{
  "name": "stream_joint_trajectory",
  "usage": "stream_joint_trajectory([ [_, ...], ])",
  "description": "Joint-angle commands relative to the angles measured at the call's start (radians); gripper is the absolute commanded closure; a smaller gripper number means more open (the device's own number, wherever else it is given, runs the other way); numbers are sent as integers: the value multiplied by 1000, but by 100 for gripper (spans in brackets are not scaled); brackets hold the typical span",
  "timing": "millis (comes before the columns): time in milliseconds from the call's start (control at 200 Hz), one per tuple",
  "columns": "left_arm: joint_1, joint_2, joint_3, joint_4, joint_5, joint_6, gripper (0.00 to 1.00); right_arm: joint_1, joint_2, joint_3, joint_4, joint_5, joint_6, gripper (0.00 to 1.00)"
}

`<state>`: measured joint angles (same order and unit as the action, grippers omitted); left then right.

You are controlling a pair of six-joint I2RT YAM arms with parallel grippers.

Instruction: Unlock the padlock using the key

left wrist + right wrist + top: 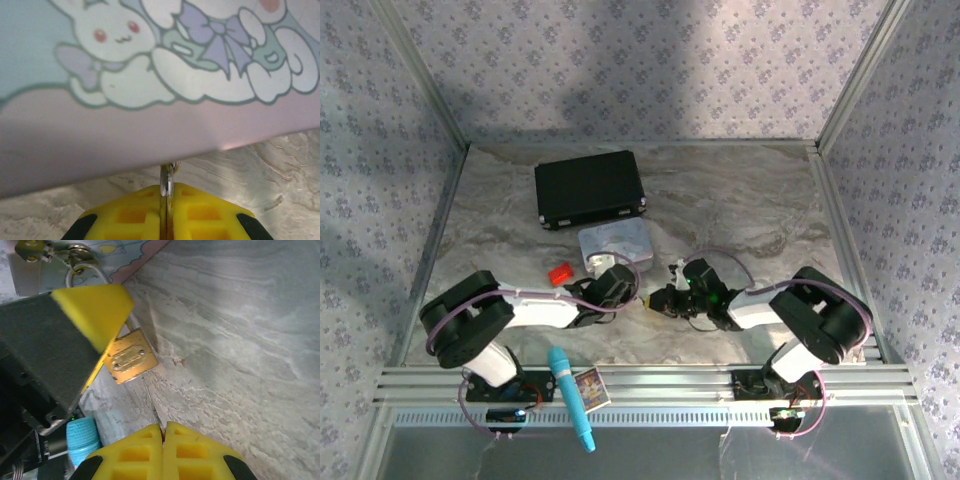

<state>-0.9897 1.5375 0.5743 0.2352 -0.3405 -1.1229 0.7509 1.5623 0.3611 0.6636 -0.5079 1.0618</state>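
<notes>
Right wrist view: brass padlock [129, 359], left gripper [166, 195] clamped on its shackle [85, 271] to steady it; right gripper [163, 435] pinched shut on thin key [151, 402], aimed at its base

Looking like a robot-lab test cell, sitting behind aluminium rails [640, 385], resting on a marble-print tabletop [740, 200], backing onto floral wallpaper panels [640, 70]

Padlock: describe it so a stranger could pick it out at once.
On the marbled table, find the pastel bunny-print tin in front of the black case. By the tin's near edge, the yellow fingers of the left gripper pinch the padlock by its shackle. It alone is brass-gold, far smaller than the tin.
</notes>
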Motion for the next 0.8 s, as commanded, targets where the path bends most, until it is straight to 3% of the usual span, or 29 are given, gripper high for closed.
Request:
stream_joint_trajectory([
  [0,21,-58,-48,48,65,-91,94,-23,30,-15,171,-141,81,100],
  [150,49,-55,-129,222,133,-194,100,-44,18,-13,162,-217,85,100],
  [630,48,-24,-212,487,126,-334,100,-84,122,-2,267,-335,240,100],
  [795,48,40,-220,640,146,-359,100,-119,202,-37,481,-360,352,100],
])
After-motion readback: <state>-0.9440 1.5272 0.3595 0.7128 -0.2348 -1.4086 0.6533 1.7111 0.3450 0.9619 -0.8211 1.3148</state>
